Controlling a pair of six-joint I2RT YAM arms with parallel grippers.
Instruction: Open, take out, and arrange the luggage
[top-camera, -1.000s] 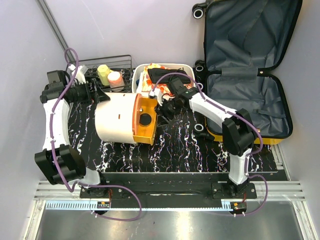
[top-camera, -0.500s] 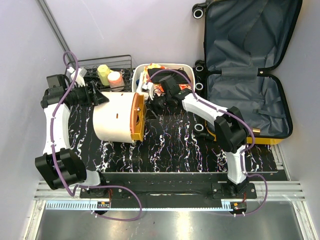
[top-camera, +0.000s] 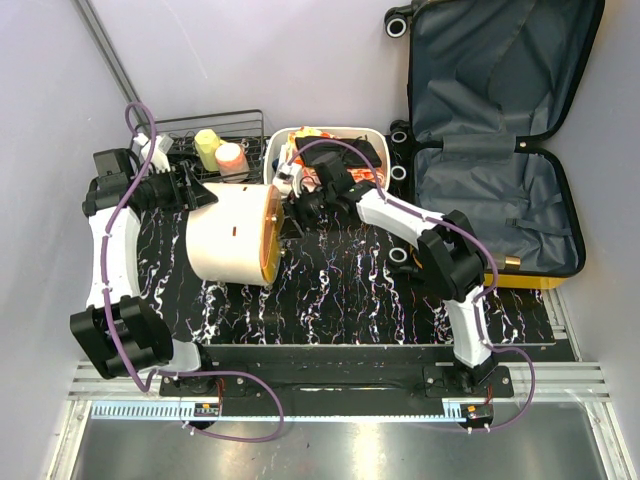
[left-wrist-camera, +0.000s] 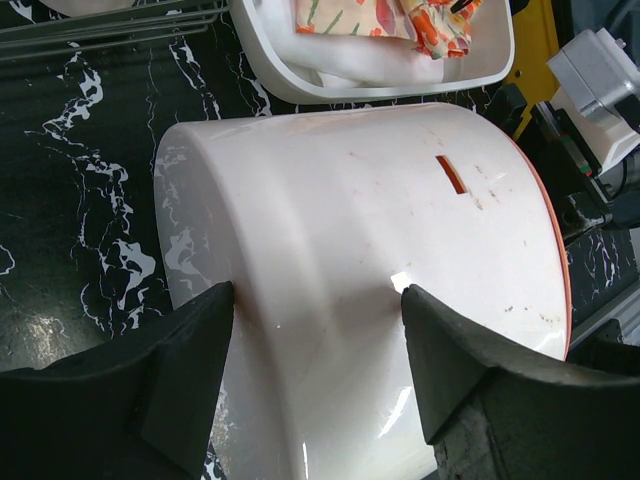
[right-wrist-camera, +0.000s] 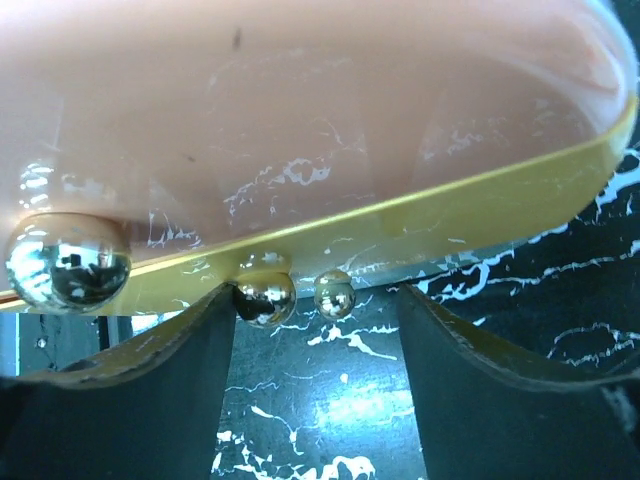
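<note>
Cream plastic and standing upright, the round container (top-camera: 228, 238) could, I judge, slide across the surface (top-camera: 350, 290) if the right arm pushes its orange drawer (top-camera: 270, 232) harder than the left fingers (left-wrist-camera: 190, 380), spread unclenched against its wall, can brace. The right fingers (right-wrist-camera: 150, 400) hang released at the drawer's rim, arm stretched forward-left. The luggage (top-camera: 500, 190) lies open at far right.

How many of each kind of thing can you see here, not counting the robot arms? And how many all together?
Yellow suitcase: 1
White tray: 1
Cream-and-orange round container: 1
Wire rack: 1
Small containers in the rack: 2 (yellow one, pink one)
Total: 6
The clothes in the tray are too jumbled to count.
</note>
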